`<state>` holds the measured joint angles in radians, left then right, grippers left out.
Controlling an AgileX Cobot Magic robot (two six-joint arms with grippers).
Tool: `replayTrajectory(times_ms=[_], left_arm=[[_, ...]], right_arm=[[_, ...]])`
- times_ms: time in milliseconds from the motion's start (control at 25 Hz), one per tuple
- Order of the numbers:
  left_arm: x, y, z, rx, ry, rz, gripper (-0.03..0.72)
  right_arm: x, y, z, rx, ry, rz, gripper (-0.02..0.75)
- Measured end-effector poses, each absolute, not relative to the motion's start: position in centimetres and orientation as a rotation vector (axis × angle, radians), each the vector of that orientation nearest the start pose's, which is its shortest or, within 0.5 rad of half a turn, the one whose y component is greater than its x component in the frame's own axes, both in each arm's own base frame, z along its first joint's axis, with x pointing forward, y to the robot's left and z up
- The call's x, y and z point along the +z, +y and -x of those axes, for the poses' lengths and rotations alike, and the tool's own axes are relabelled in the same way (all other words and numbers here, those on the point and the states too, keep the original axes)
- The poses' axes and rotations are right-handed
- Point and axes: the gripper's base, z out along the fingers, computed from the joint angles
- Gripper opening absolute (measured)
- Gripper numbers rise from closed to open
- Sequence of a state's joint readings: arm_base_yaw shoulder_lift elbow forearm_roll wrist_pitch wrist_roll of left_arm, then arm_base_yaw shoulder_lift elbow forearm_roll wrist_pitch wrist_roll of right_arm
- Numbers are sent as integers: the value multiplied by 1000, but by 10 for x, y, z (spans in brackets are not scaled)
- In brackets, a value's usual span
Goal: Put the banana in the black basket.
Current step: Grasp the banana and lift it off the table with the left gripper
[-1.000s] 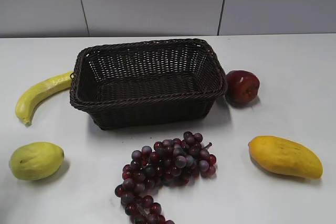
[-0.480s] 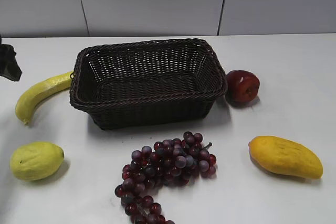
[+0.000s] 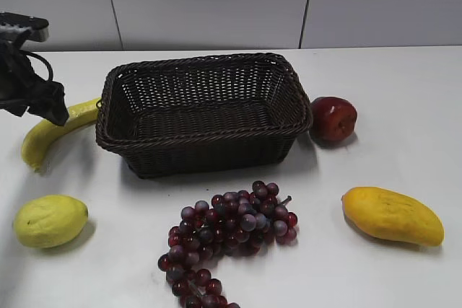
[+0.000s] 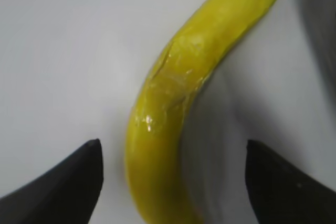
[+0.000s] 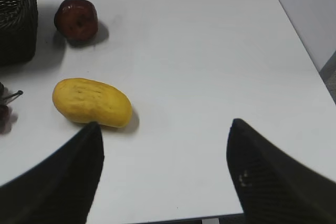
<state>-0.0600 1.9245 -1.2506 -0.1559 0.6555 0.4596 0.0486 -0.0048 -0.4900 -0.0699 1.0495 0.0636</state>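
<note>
The banana (image 3: pixel 45 136) lies on the white table left of the black basket (image 3: pixel 202 142), its upper end near the basket's left rim. My left gripper (image 3: pixel 52 110) hovers over the banana's middle, open. In the left wrist view the banana (image 4: pixel 178 103) runs between the two open fingers (image 4: pixel 173 153), which do not touch it. The basket is empty. My right gripper (image 5: pixel 164 129) is open and empty above bare table; it is out of the exterior view.
A round yellow-green fruit (image 3: pixel 49 220) sits at the front left. A bunch of purple grapes (image 3: pixel 224 232) lies in front of the basket. A red apple (image 3: pixel 333 118) is right of the basket and a mango (image 3: pixel 392 215) at the front right. The right wrist view also shows the mango (image 5: pixel 92 102) and the apple (image 5: pixel 76 19).
My left arm has come in from the left edge and moved right and down, over the banana. The fruits and basket have not moved.
</note>
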Motion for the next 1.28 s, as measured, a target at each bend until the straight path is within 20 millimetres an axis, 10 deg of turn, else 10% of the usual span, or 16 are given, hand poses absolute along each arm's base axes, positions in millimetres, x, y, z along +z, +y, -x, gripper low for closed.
replayTrajectory(times_ms=[560, 920, 1280], left_arm=[[129, -35, -416, -67, 2767, -587, 635], [123, -36, -416, -77, 2784, -588, 305], [130, -37, -409, -110, 2837, -603, 312]], right_arm=[[275, -6, 4, -13, 2037, -18, 583], [275, -6, 4, -13, 2037, -18, 583], [275, -6, 4, -13, 2037, -18, 583]])
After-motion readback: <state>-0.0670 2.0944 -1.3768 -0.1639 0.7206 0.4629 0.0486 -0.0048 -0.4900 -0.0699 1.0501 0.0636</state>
